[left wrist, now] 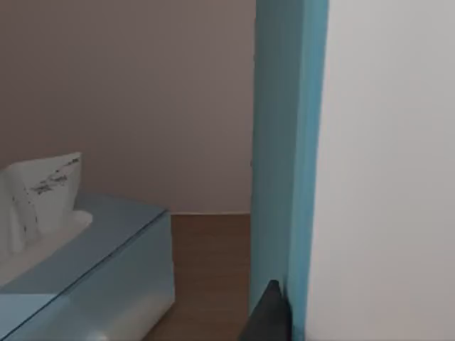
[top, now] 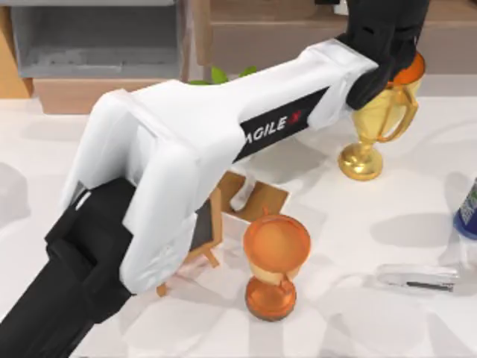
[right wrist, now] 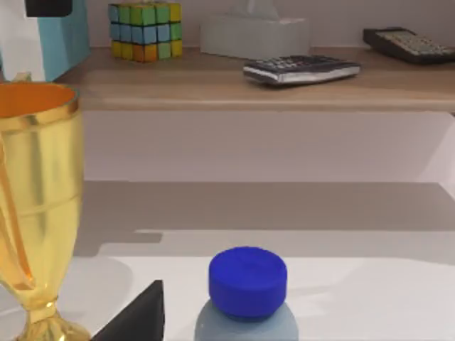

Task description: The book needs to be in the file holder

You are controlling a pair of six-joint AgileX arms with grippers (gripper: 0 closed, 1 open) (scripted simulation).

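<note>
The teal book (left wrist: pixel 284 156) with white page edges (left wrist: pixel 384 170) stands upright, right against the left wrist camera, with one dark finger (left wrist: pixel 266 316) on its cover. It also appears in the right wrist view as the book (right wrist: pixel 62 35), over the wooden shelf beside a colour cube. My left arm reaches across the table to the back right, where my left gripper (top: pixel 380 48) is shut on the book above the shelf. The grey file holder (top: pixel 97 37) with tan sides stands at the back left, far from the book. My right gripper (right wrist: pixel 135 320) is parked by a blue-capped bottle.
A gold trophy (top: pixel 376 127) stands just under the left gripper. An orange-bowled trophy (top: pixel 274 265), a chalkboard easel (top: pixel 205 231), a stapler (top: pixel 417 277) and the bottle (top: pixel 468 209) sit on the table. The shelf (right wrist: pixel 234 89) holds a cube (right wrist: pixel 144 30), a tissue box (left wrist: pixel 85 270) and a calculator (right wrist: pixel 302 69).
</note>
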